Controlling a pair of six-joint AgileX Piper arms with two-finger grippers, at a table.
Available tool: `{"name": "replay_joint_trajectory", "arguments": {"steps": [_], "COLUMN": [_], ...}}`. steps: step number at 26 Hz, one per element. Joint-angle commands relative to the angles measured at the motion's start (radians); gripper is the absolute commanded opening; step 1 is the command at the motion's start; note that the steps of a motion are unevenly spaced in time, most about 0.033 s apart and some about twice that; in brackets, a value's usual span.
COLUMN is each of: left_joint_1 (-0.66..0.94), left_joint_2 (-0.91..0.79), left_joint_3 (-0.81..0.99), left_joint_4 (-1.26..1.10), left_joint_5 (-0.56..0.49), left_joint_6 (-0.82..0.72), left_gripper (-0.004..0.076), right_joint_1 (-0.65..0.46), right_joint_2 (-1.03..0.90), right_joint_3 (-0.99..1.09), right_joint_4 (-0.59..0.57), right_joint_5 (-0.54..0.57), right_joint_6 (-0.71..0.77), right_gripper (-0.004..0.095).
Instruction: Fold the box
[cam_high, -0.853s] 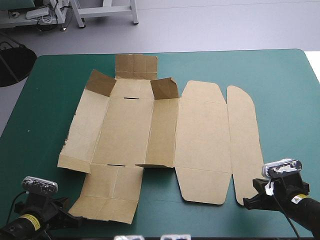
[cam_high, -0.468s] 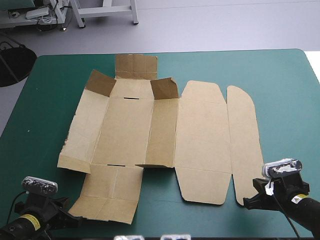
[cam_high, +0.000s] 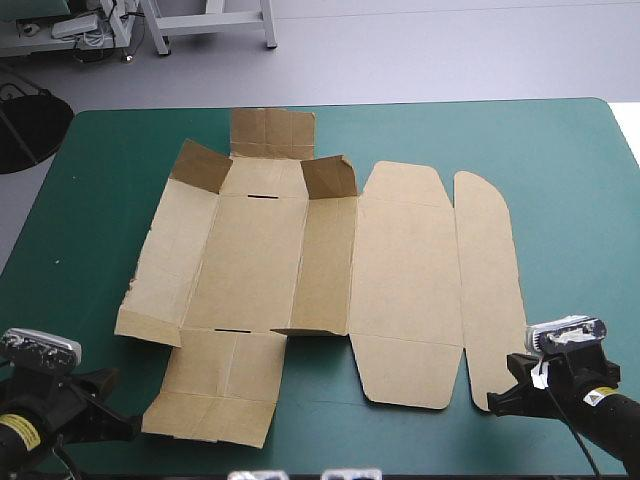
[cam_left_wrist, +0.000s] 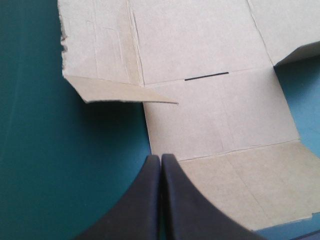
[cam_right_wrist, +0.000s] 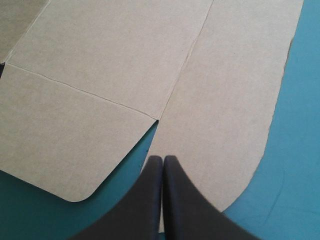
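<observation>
— Brown board, item one: where does it lie, and in what state?
— Item 1, box (cam_high: 300, 270): one cut sheet, flat, with teal-green cover (cam_high: 90, 200) showing on every side of it. Two corner flaps (cam_high: 330, 178) at its far end stand up. A corner tab (cam_high: 150, 322) at its near left lifts a little. No wall is raised or tucked.
— The claws?
— Item 2, left gripper (cam_high: 128, 430): at the near-left corner of the box's near flap (cam_high: 215, 385), fingers pressed together into one point, holding nothing. Item 3, right gripper (cam_high: 492, 405): at the near end of the box's narrow rounded strip (cam_high: 490, 280), likewise drawn to a point and empty. Neither is in contact with the board.
— Step in hand?
— Judged as the very start: left gripper lifting away from the box's near edge, folding proper not begun. The next move, by my reckoning, calls for working a fingertip under a flap edge, or parting the fingers to pinch it. The board then has to hinge up along a crease. Thin board lying flat gives little to catch.
— Differences between views?
— High view: the box's whole outline, the lid panel (cam_high: 405, 280) and both grippers at once, but not how their fingers stand. Left wrist view: fingers meeting; the tab (cam_left_wrist: 120, 92) lifted clear with shadow beneath; a slot (cam_left_wrist: 206, 76) on the crease ahead; a ragged torn edge (cam_left_wrist: 62, 45) on the box's left panel. Right wrist view: fingers meeting; the lid flap (cam_right_wrist: 65, 135) and the strip parting just ahead of the tips.
</observation>
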Motion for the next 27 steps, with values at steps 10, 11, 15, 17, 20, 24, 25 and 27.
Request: {"name": "replay_joint_trajectory", "arguments": {"steps": [10, 11, 15, 17, 20, 24, 25, 27], "left_joint_1": [-0.001, -0.001, -0.001, 0.002, 0.049, 0.277, 0.394, 0.566], "left_joint_2": [0.350, 0.382, 0.497, 0.551, 0.645, 0.791, 0.832, 0.881], "left_joint_3": [-0.235, -0.245, -0.281, -0.309, -0.369, -0.476, -0.493, -0.497], "left_joint_4": [0.011, 0.011, 0.037, 0.081, 0.080, -0.142, -0.275, -0.450], "left_joint_5": [-0.169, -0.191, -0.303, -0.327, -0.332, -0.317, -0.309, -0.265], "left_joint_6": [0.074, 0.074, 0.062, 0.022, 0.016, 0.190, 0.267, 0.384], "left_gripper": [-0.0009, -0.0009, -0.0009, -0.0009, -0.0009, -0.0005, -0.0005, -0.0005], "right_joint_1": [0.000, 0.000, 0.000, 0.000, 0.000, 0.000, 0.000, 0.000], "right_joint_2": [0.006, 0.006, 0.006, 0.006, 0.006, 0.006, 0.006, 0.006], "right_joint_3": [-0.026, -0.026, -0.026, -0.026, -0.026, -0.026, -0.026, -0.026], "right_joint_4": [0.028, 0.028, 0.028, 0.024, 0.015, 0.013, 0.013, 0.013], "right_joint_5": [-0.046, -0.046, -0.021, 0.000, 0.023, 0.025, 0.025, 0.025], "right_joint_6": [-0.002, 0.007, 0.010, 0.010, 0.010, 0.013, 0.013, 0.013], "right_gripper": [-0.0013, -0.0013, -0.0013, -0.0013, -0.0013, -0.0013, -0.0013, -0.0013]}}
